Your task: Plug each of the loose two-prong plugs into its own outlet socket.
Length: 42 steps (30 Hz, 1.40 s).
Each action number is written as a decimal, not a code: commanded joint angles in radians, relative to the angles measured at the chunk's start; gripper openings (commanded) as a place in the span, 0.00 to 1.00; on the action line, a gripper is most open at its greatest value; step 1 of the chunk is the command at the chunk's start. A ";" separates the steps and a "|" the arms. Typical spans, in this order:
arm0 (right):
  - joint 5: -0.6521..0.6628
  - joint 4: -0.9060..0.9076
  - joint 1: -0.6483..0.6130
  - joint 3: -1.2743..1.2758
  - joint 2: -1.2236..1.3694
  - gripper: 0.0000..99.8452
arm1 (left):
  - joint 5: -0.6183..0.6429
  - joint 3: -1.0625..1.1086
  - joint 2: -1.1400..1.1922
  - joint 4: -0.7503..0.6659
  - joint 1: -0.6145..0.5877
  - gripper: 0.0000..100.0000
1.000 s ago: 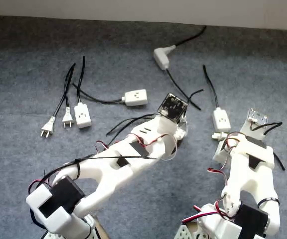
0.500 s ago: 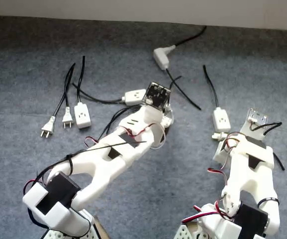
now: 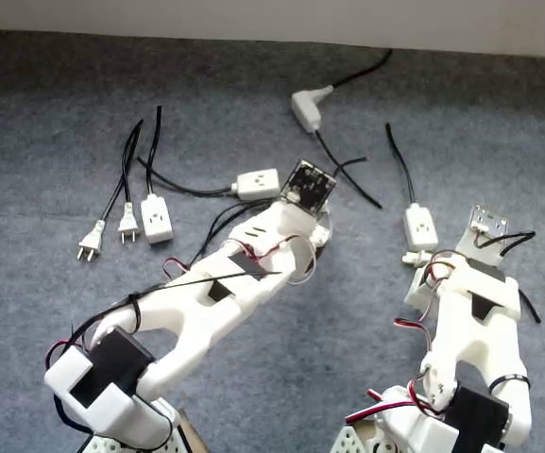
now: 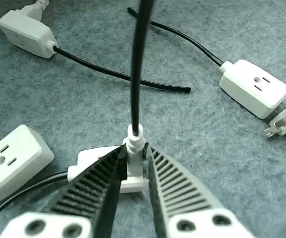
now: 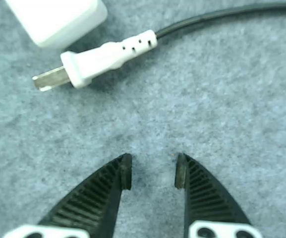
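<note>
The table is covered with grey carpet (image 3: 55, 113). At the left, the outer plug (image 3: 88, 247) and the inner plug (image 3: 128, 226) lie side by side, with the left socket (image 3: 157, 219) just beside them. The centre socket (image 3: 258, 184) lies mid-table, the far socket (image 3: 307, 107) toward the back. The right plug (image 5: 105, 53) lies just beside the right socket (image 3: 420, 226). Black cords (image 4: 118, 74) trail across the carpet.

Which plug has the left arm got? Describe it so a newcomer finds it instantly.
Find the left arm, stretched diagonally across the grey carpet. At its tip the left end effector is shut on a white two-prong plug. Its black cord rises off the carpet, while the other plugs lie flat and ungripped.
</note>
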 commanded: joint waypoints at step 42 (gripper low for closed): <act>-0.005 -0.022 0.001 0.004 0.007 0.17 | -0.006 -1.003 0.590 1.028 -0.168 0.01</act>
